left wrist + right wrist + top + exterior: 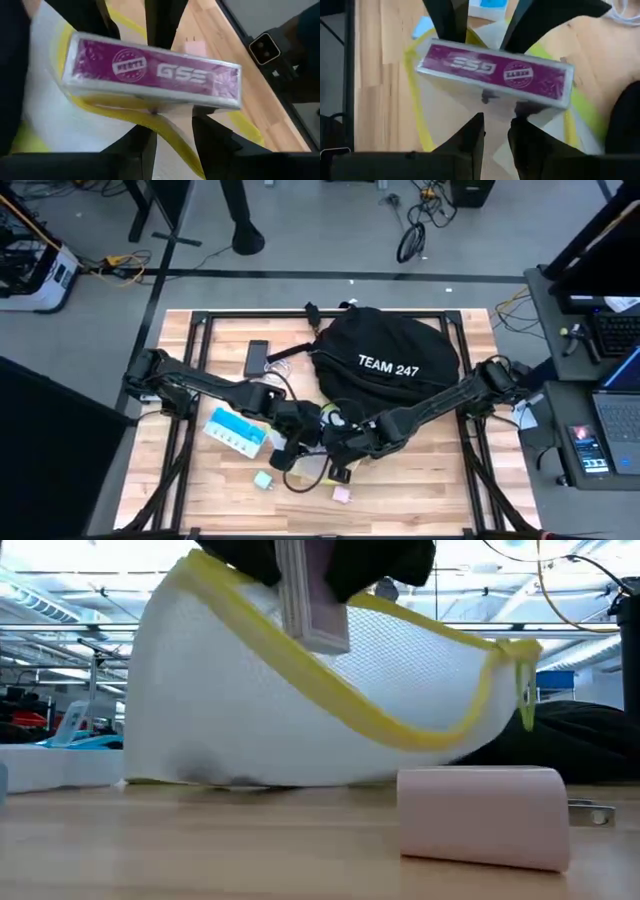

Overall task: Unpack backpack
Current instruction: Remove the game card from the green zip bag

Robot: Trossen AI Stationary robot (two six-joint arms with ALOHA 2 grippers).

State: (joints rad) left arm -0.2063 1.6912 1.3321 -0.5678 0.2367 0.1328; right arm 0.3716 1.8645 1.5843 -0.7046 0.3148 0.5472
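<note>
The black backpack point(385, 355) with "TEAM 247" lies at the table's far middle. In front of it a white mesh pouch point(250, 710) with yellow trim rests by its bottom on the table, its mouth raised. A purple box point(150, 70) in clear wrap stands on edge over that mouth, one narrow long side up. My left gripper point(297, 450) is on the box's left and my right gripper point(345, 445) on its right, the two facing each other with narrow finger gaps. The box hides both sets of fingertips. My left gripper has the pouch's yellow trim point(170, 134) running between its two fingers, slanting down from the table's left. The rim is raised there while the pouch's bottom stays on the table. The box hides the fingertips. My right gripper meets the purple box at the lower edge of its upturned side point(495, 102), near mid-length, slanting down from the table's right. The box itself hides how the fingers grip. It stands on edge above the pouch's mouth, its lower end point(320, 640) clear of the table.
A pink charger point(480, 815) lies on the wood near the front edge, a small green item point(263, 479) to its left. A blue-and-white pack point(235, 430) lies left of the grippers and a phone point(257, 358) beside the backpack. Bare wood point(430, 480) shows at the near right.
</note>
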